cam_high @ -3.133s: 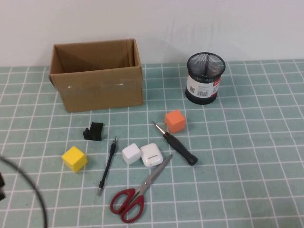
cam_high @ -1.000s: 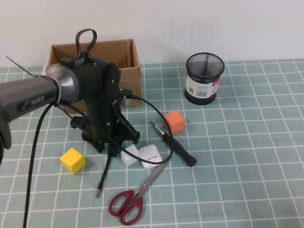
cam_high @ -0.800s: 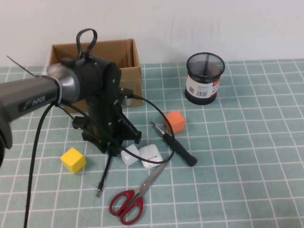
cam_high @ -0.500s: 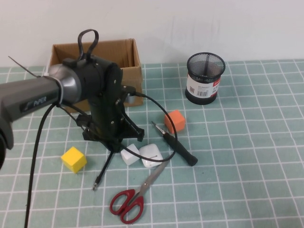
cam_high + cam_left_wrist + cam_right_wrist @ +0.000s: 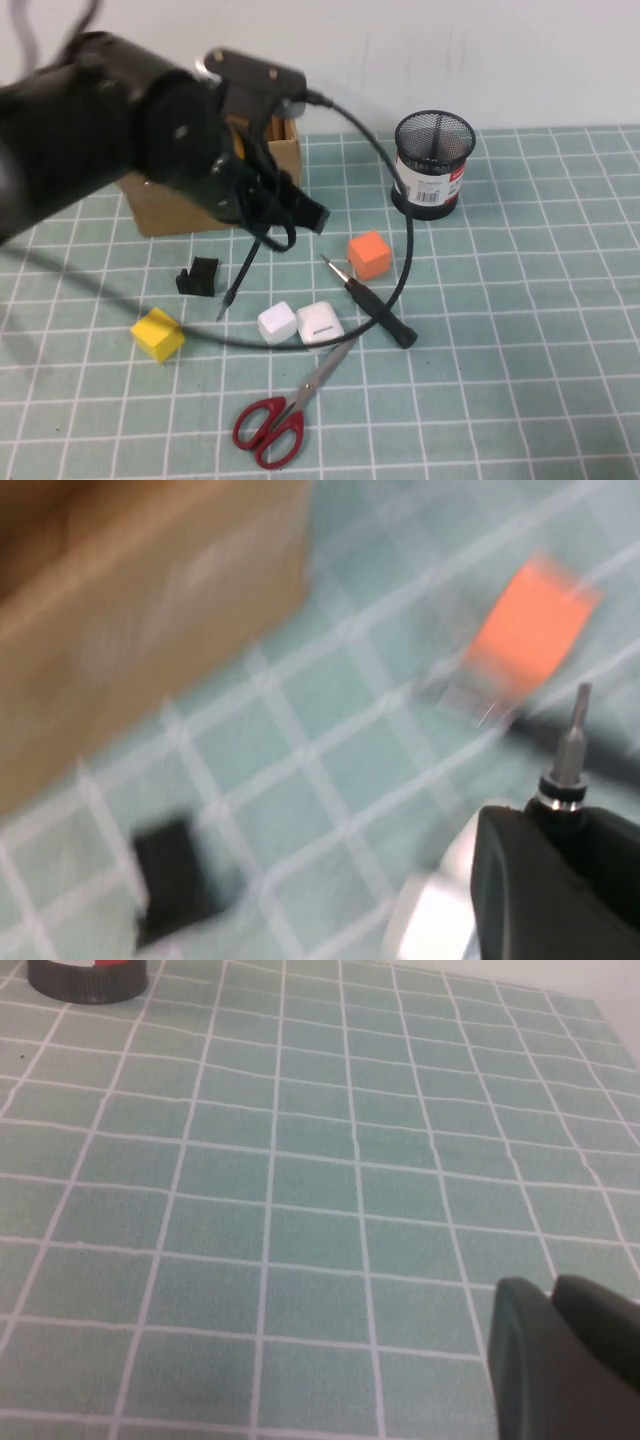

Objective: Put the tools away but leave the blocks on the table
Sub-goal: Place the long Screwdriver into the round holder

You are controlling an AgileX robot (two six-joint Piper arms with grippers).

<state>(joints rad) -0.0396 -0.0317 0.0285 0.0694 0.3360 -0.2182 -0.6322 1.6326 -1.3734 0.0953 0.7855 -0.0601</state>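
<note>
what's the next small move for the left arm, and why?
Probably carry the thin rod tool toward the mesh cup or the cardboard box: the left end effector holds it clear of the table. Right end effector sits parked over bare tiles.

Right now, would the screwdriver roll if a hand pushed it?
Probably: the screwdriver lies flat on the tiles and its handle looks round, so a sideways push may roll it. It looks stiff, not floppy. The left hand, up near the box, grips the rod; the right hand hovers over tiles.
</note>
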